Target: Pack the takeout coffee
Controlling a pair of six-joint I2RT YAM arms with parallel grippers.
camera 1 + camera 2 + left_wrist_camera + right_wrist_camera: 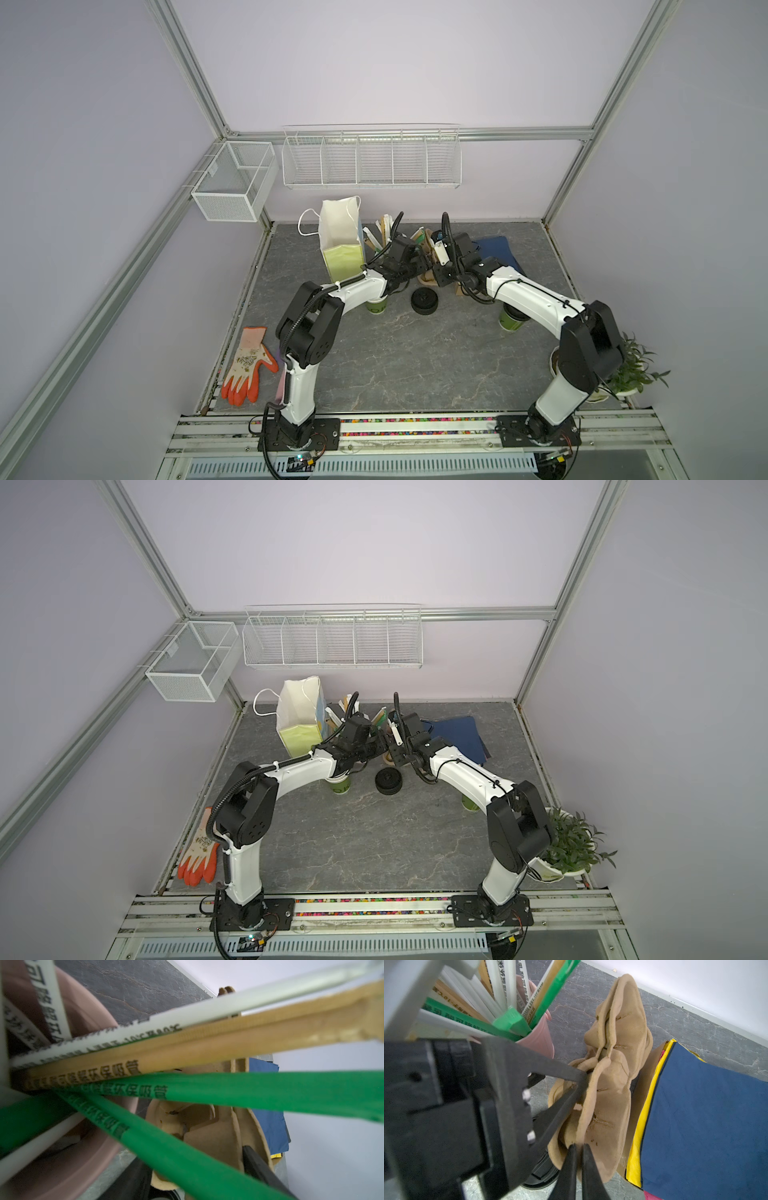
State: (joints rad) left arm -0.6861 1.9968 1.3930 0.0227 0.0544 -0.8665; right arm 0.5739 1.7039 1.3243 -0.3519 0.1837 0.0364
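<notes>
A: Whereabouts of the takeout coffee (510, 323)?

B: Upright on the tabletop (415, 365), right of centre, toward the right edge. Shows its green wall in both top views and part of its black lid in the top left one, top partly tucked under the right forearm (528, 295). Well apart from both grippers, and from the paper bag (338, 232) standing open by the rear edge, left of centre.

A: State of the right gripper (578, 1147)?

B: Clenched, pinching the rim of the nearest of the tan pulp carriers (612, 1047). Those stand on edge toward the rear edge, about mid-width, just beside the pink cup (538, 1043) full of wrapped straws (500, 1022).

A: And the left gripper (581, 1083)?

B: Harder to call. Jaws set apart in the left wrist view, with carrier pulp between them. 1 fingertip against the carriers in the right wrist view. Squeezing or merely straddling: cannot tell.

A: Anything between the coffee and the bag?

B: A stack of black lids (424, 300) near mid-tabletop, then lidless green cups (377, 306) under the left forearm (357, 291).

A: Rest of the surroundings?

B: Blue-topped pile (706, 1115) with yellow edges just beside the carriers, toward the rear-right corner. Potted plant (631, 370) at the front-right corner. Orange-and-white glove (249, 365) lying off the left edge, near the front-left corner.
</notes>
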